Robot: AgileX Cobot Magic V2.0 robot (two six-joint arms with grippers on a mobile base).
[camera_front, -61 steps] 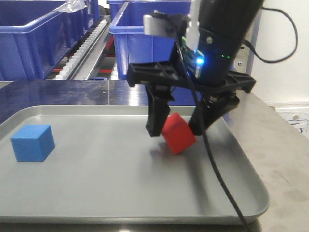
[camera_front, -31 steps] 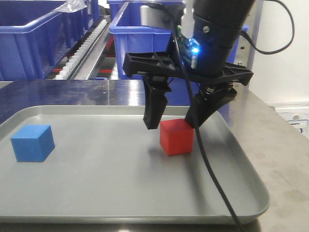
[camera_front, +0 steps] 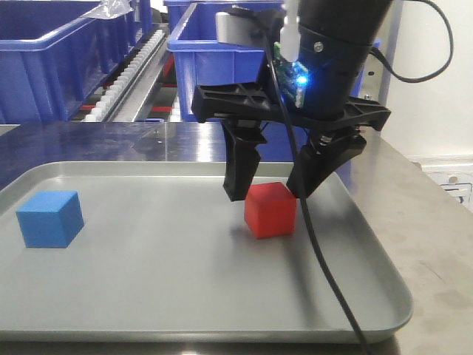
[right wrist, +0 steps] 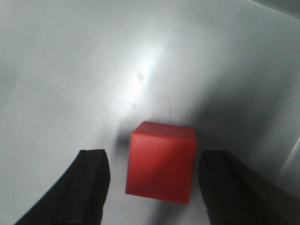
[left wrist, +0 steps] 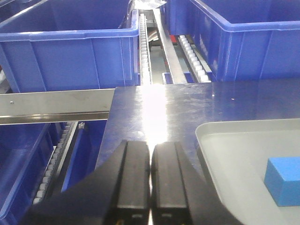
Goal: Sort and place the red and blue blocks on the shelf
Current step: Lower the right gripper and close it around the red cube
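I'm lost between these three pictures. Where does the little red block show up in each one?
Front view: the red block is right of centre on the grey tray, between the open right jaws.
Left wrist view: not in it; only the blue block shows, lower right.
Right wrist view: the red block is low centre, between the right jaws.
Shared landmark: the grey tray, seen in all three.

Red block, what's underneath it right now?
The grey tray. The red block rests flat on it, between the fingers of the open right end effector. Its bottom face is hidden.
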